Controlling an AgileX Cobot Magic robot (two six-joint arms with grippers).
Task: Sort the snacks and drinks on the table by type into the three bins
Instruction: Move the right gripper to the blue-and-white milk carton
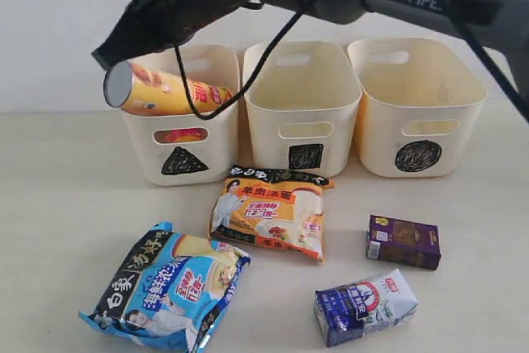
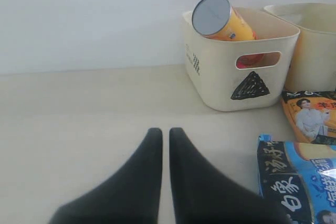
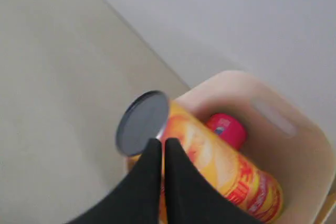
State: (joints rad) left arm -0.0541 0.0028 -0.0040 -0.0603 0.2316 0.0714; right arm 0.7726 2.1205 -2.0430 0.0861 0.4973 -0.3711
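yellow tube (image 1: 169, 93) | slanted, silver end past triangle bin (image 1: 216, 159) rim (leftward) | left gripper (image 2: 165, 132), right gripper (image 3: 160, 142): fingers together

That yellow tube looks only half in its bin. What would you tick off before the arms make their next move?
1. Yellow chip tube fully inside the triangle bin: not ok; it lies tilted on the rim with its lid end sticking out.
2. Right gripper free of the tube: ok; jaws shut, gripping nothing.
3. Pink tube in the same bin: ok.
4. Left gripper clear of the blue-white noodle bag: ok; shut, over bare table.
5. Everything sorted: not ok; orange-white noodle bag, purple box and blue-white carton lie on the table.
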